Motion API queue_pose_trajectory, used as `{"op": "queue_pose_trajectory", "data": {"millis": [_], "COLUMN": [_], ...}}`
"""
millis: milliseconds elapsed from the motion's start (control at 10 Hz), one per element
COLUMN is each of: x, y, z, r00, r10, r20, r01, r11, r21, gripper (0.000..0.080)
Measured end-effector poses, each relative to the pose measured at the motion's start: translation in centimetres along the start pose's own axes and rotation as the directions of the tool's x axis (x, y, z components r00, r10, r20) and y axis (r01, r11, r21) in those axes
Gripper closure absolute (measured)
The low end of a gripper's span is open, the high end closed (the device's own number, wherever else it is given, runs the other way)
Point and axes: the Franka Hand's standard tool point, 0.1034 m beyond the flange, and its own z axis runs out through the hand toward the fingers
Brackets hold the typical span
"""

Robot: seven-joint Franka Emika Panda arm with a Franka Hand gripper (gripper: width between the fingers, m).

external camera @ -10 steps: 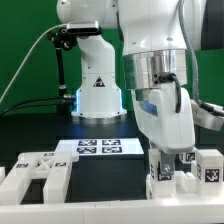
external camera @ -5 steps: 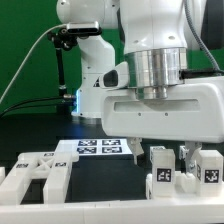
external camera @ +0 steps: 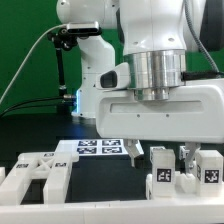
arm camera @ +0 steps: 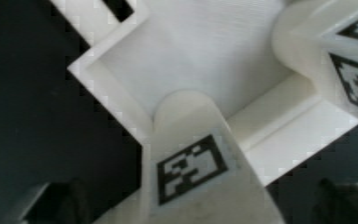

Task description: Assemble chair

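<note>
Chair parts [external camera: 185, 170]: white tagged blocks standing at the table's front, exterior view's right, beneath my hand | notched slab [external camera: 40, 172] lies at front left | my gripper [external camera: 158, 150]: fingers down among the blocks, opening and hold cannot tell | marker board [external camera: 100, 147] beyond.

Counts from my side. Exterior view: 1 marker board [external camera: 100, 147] on the table behind my gripper [external camera: 158, 150], 4 tags readable on it. White chair parts in front of and below my hand: 2 tagged blocks, one [external camera: 161, 171] right under my fingers, one [external camera: 207, 166] just beside it; 1 notched group [external camera: 38, 175] well off to the side, piece count there unclear. Wrist view: 3 tags, one on a post [arm camera: 197, 165], two on a block [arm camera: 348, 75].
</note>
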Motion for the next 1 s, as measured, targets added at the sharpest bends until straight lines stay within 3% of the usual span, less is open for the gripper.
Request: {"op": "queue_pose_trajectory", "data": {"millis": [100, 200, 300, 600, 800, 900, 1000], "x": [0.0, 0.0, 0.0, 0.1, 0.1, 0.2, 0.3], "y": [0.0, 0.0, 0.0, -0.3, -0.4, -0.8, -1.6], "z": [0.0, 0.0, 0.0, 0.1, 0.1, 0.1, 0.2], "r00": [0.999, 0.993, 0.981, 0.805, 0.539, 0.363, 0.292], "r10": [0.053, 0.117, 0.195, 0.594, 0.842, 0.932, 0.956], "r20": [0.0, 0.001, 0.001, -0.004, 0.019, 0.022, -0.001], "r01": [-0.053, -0.117, -0.195, -0.594, -0.842, -0.932, -0.954], "r11": [0.999, 0.993, 0.981, 0.805, 0.539, 0.363, 0.292], "r21": [0.0, 0.001, 0.0, -0.014, 0.002, -0.017, -0.067], "gripper": [0.0432, 0.0432, 0.0515, 0.0515, 0.0515, 0.0515, 0.0514]}}
